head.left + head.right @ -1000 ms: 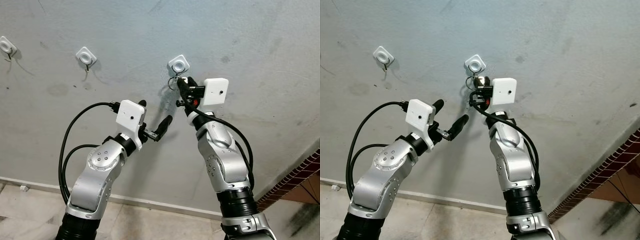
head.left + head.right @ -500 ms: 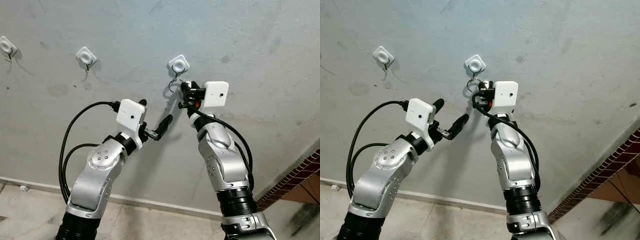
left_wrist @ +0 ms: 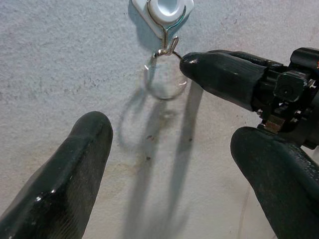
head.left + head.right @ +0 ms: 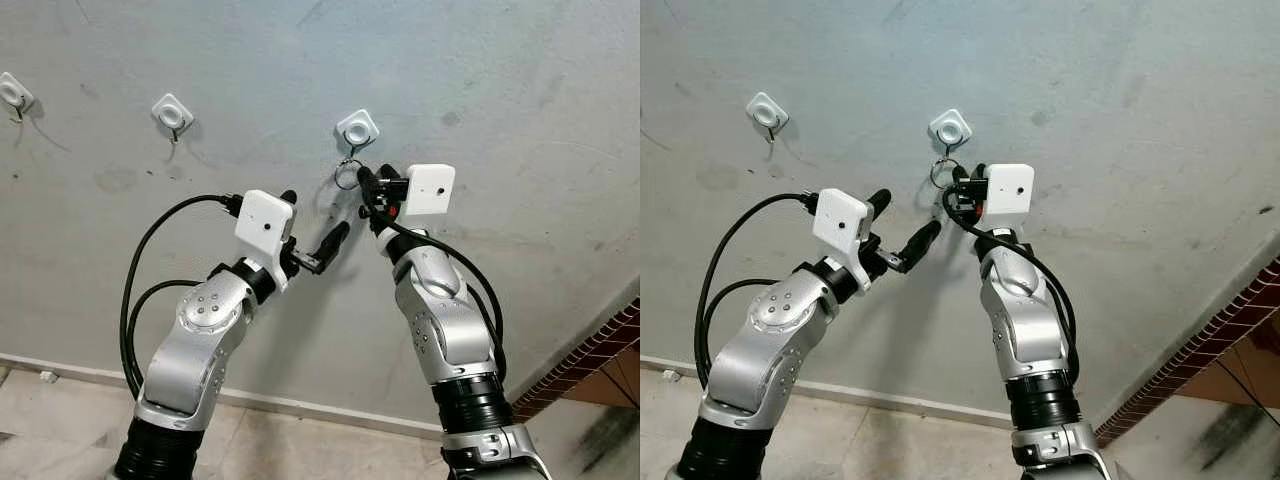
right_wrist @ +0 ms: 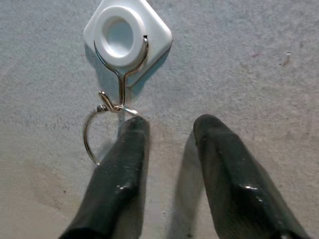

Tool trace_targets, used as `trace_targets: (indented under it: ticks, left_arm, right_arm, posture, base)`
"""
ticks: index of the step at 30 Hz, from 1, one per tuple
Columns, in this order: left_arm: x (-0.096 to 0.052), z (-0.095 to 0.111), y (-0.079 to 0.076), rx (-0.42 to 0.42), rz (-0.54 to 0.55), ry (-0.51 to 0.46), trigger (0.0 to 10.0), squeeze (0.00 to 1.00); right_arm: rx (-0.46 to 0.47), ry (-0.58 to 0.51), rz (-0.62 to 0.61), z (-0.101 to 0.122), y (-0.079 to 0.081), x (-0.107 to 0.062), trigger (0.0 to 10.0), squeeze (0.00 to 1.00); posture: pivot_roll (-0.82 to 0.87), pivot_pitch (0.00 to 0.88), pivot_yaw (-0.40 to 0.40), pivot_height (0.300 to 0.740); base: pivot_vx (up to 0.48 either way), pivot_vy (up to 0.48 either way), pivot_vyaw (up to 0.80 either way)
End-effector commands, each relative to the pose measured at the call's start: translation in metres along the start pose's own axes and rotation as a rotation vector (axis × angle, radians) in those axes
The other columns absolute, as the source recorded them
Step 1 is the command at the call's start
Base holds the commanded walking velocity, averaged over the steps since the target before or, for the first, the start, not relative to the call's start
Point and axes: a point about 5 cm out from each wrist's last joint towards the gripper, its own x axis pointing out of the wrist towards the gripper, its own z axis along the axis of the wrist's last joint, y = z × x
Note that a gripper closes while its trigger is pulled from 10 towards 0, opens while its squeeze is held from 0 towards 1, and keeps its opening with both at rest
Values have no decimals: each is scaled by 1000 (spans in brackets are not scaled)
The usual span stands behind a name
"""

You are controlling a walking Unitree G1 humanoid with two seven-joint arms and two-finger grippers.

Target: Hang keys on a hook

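Upper centre of the head views: I see a white, diamond-set plastic hook [image 4: 357, 127] with a round raised hub, stuck to a rough, mottled grey plaster wall [image 4: 520, 90].
Hook wire: a thin bright metal loop wraps the hub and drops to a small upturned tip.
Key ring [image 5: 97, 130]: a thin, round, silvery wire ring hangs on that upturned tip, flat against the wall and casting a soft oval shadow. I cannot make out any keys on it.
Right gripper [image 5: 167, 132]: just below the hook at centre frame, glossy black rounded fingers parted by a narrow gap, with bare wall between them. I see nothing clamped. One fingertip touches or just overlaps the ring's lower right edge; I cannot tell which.
Left gripper [image 4: 312, 228]: left of centre and lower than the hook, pointing up toward it, its two long black fingers spread wide and holding nothing.
Left wrist view: the ring and hook sit at upper centre, with the right gripper's finger reaching in from the right to the ring's edge.
Other hooks: two matching white hooks, one [image 4: 172, 112] at upper left and another [image 4: 12, 93] at the far left edge.
Arms: brushed silver casings, white boxy camera housings, black looping cables.
Lower edge: pale tiled floor [image 4: 60, 430]; brick edging [image 4: 590, 360] at lower right.
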Motion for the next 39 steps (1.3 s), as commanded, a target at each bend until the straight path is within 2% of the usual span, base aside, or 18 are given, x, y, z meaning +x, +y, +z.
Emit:
trace_targets:
  ticks: [1, 10, 19, 27, 29, 31, 34, 38, 39]
  left_arm:
    - [1, 2, 1, -4, 0, -3, 10000, 0]
    - [1, 1, -1, -6, -1, -1, 10000, 0]
    - [-12, -12, 3, -6, 43, 38, 10000, 0]
    - [-15, -23, 3, -8, 109, 70, 10000, 0]
    - [-15, -26, 2, -23, 117, 80, 10000, 0]
    - [-14, -28, 2, -30, 130, 88, 10000, 0]
    - [-14, -29, 3, -33, 138, 93, 10000, 0]
    - [-19, -34, 7, -30, 174, 117, 10000, 0]
    - [-25, -38, 8, -29, 179, 139, 10000, 0]
  right_arm:
    - [6, -3, -11, 0, -2, 0, 10000, 1000]
    - [-1, -7, -16, 0, -5, -5, 10000, 1000]
    - [-45, -6, -54, -2, -23, -20, 10000, 1000]
    - [-79, -13, -100, 0, -38, -35, 10000, 1000]
    - [-71, -3, -114, -1, -42, -40, 10000, 1000]
    - [-81, 26, -132, -4, -50, -54, 10000, 1000]
    - [-85, 39, -141, -5, -53, -60, 10000, 1000]
    - [-80, 60, -160, -6, -60, -73, 10000, 1000]
    - [-82, 73, -165, -6, -64, -82, 10000, 1000]
  posture:
    - [213, 0, -29, 740]
    - [208, 0, -28, 740]
    - [202, 0, -40, 740]
    - [179, 0, -45, 740]
    - [179, 0, -45, 740]
    - [163, 0, -47, 740]
    - [160, 0, -47, 740]
    - [154, 0, -49, 740]
    - [151, 0, -52, 740]
  base:
    - [0, 0, 0]
    - [0, 0, 0]
    - [0, 0, 0]
    - [0, 0, 0]
    - [0, 0, 0]
    - [0, 0, 0]
    - [0, 0, 0]
    - [0, 0, 0]
    - [0, 0, 0]
